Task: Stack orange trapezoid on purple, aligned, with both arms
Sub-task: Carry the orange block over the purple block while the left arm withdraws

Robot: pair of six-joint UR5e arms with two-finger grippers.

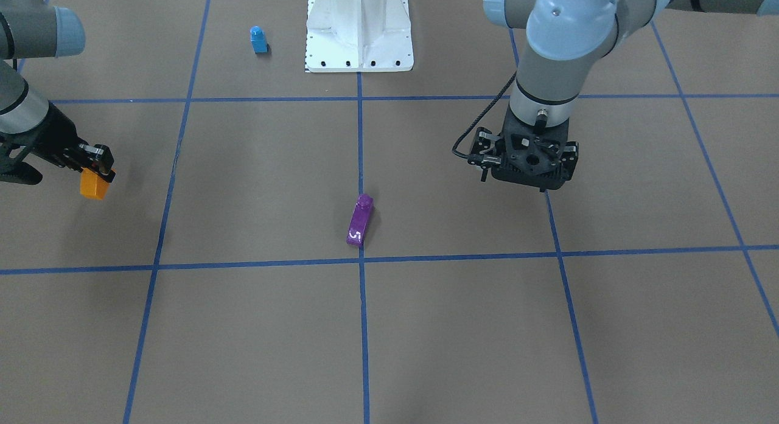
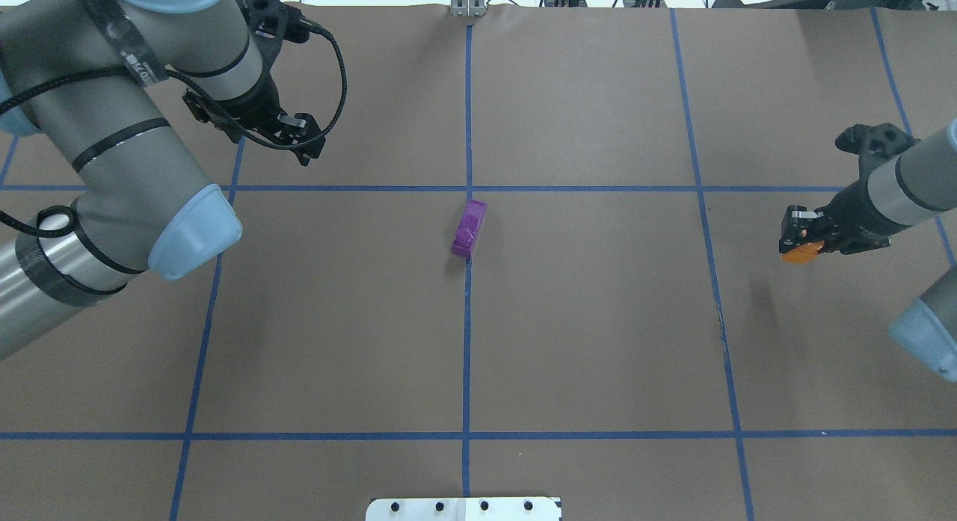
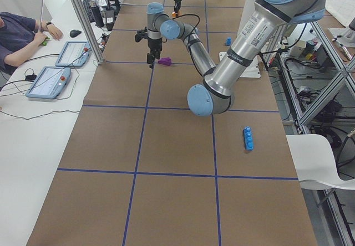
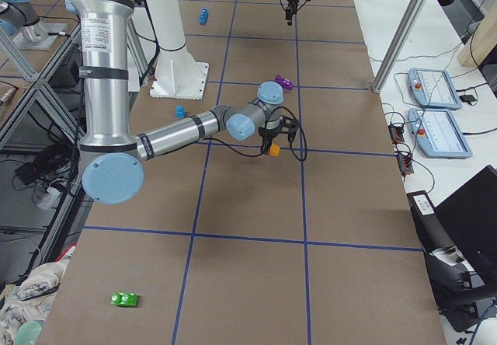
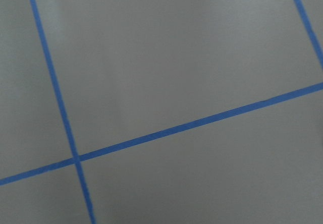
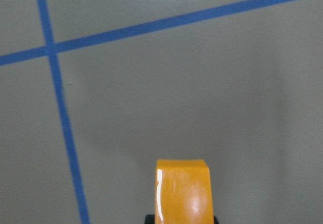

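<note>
One orange trapezoid [image 1: 94,185] hangs clear above the counter [image 1: 456,326], clamped at its top in the right pincer [image 1: 97,168] near the robot's right edge. One purple brick [image 1: 359,221] lies flat on the centre tape line, well apart from both arms. The left pincer [image 1: 528,168] hovers over bare counter; its jaws are wide apart. One small blue brick [image 1: 258,39] stands beside the white base [image 1: 359,31].
</note>
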